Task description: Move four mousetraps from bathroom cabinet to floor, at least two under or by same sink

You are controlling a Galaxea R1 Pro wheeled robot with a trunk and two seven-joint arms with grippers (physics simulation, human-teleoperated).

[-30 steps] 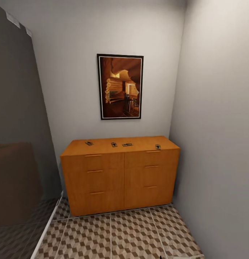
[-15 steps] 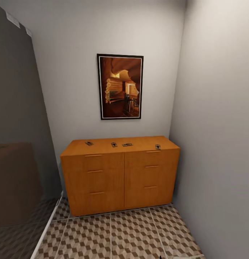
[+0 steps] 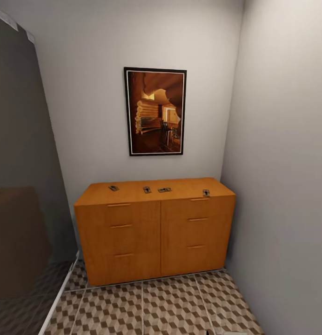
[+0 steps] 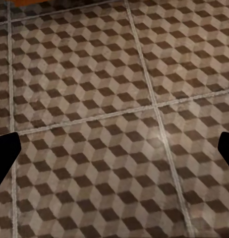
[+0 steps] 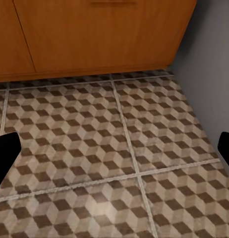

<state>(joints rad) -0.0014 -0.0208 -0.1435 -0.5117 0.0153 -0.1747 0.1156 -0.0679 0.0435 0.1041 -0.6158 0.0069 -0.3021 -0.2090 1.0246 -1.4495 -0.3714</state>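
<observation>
Four mousetraps [image 3: 114, 188] [image 3: 146, 189] [image 3: 164, 190] [image 3: 206, 192] on orange cabinet [image 3: 156, 232] top, cube-patterned bathroom floor [image 3: 170, 307] below, grey walls, trap detail indistinct, left gripper [image 4: 114, 153] and right gripper [image 5: 114, 151] jaws spread wide, empty.

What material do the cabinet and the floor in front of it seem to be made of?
The cabinet looks like orange-brown wood or wood veneer with a smooth, satin finish: flat, even drawer fronts and faint grain. The bathroom floor looks like ceramic tile, fairly matt, printed with a brown, beige and white cube pattern; pale grout lines separate large squares.
</observation>
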